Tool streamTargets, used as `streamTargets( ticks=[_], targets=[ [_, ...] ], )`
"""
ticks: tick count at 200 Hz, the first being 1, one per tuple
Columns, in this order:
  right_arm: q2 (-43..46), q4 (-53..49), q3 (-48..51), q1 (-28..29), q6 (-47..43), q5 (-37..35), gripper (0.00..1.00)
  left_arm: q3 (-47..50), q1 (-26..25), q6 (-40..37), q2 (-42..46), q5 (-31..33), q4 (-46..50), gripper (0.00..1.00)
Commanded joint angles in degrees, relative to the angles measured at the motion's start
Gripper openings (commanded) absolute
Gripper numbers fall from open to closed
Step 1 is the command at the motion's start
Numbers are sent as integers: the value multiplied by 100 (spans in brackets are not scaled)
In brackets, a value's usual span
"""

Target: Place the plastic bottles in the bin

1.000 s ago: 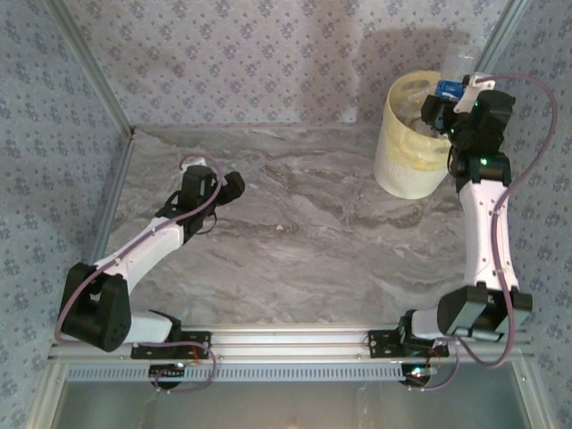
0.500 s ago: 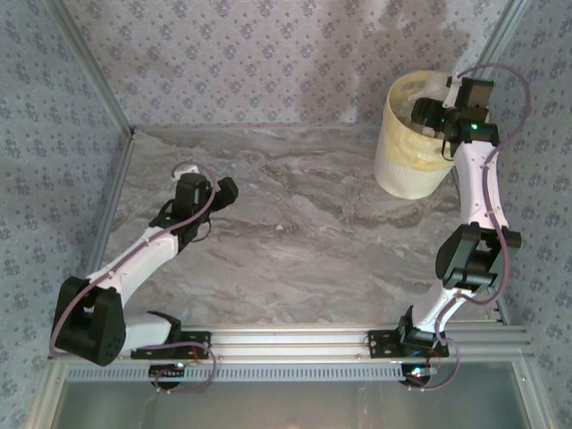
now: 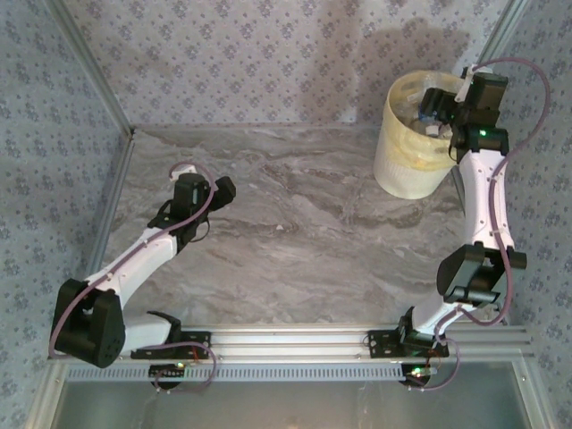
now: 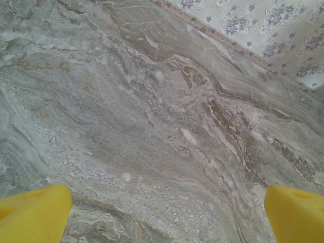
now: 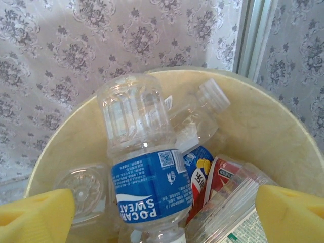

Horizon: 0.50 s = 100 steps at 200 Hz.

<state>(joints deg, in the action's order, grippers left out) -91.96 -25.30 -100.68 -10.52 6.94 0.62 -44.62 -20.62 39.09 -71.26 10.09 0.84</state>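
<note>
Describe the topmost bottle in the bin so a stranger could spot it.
Look to the cream-yellow bin at the far right of the table. On top of the pile inside lies a clear bottle. It alone wears a broad blue label with white lettering.

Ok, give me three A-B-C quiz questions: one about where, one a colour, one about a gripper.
1. Where is the bin? A near left B middle C far right
2. The top bottle has a label that is: A blue B green C black
3. The right gripper is: A shut on a bottle B open C shut on the bin
Answers: C, it stands in the far right corner; A, a blue wrap shows; B, its jaws stand wide apart, touching nothing.
</note>
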Motion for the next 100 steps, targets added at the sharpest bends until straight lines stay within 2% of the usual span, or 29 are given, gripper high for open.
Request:
streamTargets(
  ticks=[1, 31, 67, 88, 100],
  targets=[
    [-21, 188, 58, -11, 202, -71, 96, 28, 27, -30, 103, 125, 12, 98],
    [-343, 231, -194, 48, -32, 470, 93, 24, 28, -24, 96, 144, 21, 98],
    [-1211, -509, -1006, 134, -332, -179, 86, 17, 27, 15, 68, 114, 47, 98],
    [-1599, -781, -1443, 180, -495, -258, 84, 37, 34, -5, 95, 162, 73, 98],
    [-1750, -888, -1662, 259, -613, -380, 78, 32, 32, -11, 95, 188, 91, 98]
  ],
)
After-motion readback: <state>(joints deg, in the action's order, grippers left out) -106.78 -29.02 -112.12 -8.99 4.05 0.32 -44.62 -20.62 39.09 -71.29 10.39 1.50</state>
